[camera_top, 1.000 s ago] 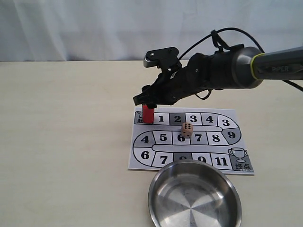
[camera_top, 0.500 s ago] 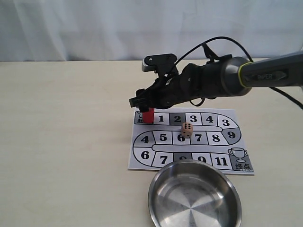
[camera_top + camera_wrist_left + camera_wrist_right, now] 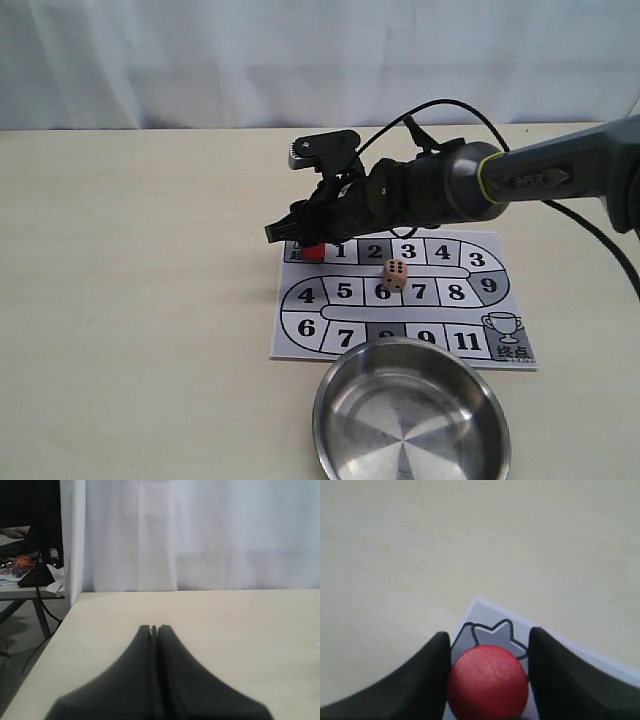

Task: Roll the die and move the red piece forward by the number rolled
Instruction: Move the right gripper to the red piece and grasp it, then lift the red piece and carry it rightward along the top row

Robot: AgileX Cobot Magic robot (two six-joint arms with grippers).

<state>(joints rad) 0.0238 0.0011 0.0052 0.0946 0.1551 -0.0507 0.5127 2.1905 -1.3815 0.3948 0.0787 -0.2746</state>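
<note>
My right pincer (image 3: 489, 635) is down at the far left corner of the paper game board (image 3: 290, 347). Its two black fingers (image 3: 427, 680) sit tight against either side of the red piece (image 3: 487, 682), so I read it as gripping the peg. The red piece stands upright on the grey start square, just beside square 1. The die (image 3: 395, 273) lies on the board's middle row, between squares 6 and 7, apart from the pincer, with a six-dot face towards the exterior camera. A steel bowl (image 3: 322, 400) sits on the bench (image 3: 130, 300) at the board's near edge. My left pincer (image 3: 154, 628) hangs over bare bench, its fingers pressed together with nothing between them.
</note>
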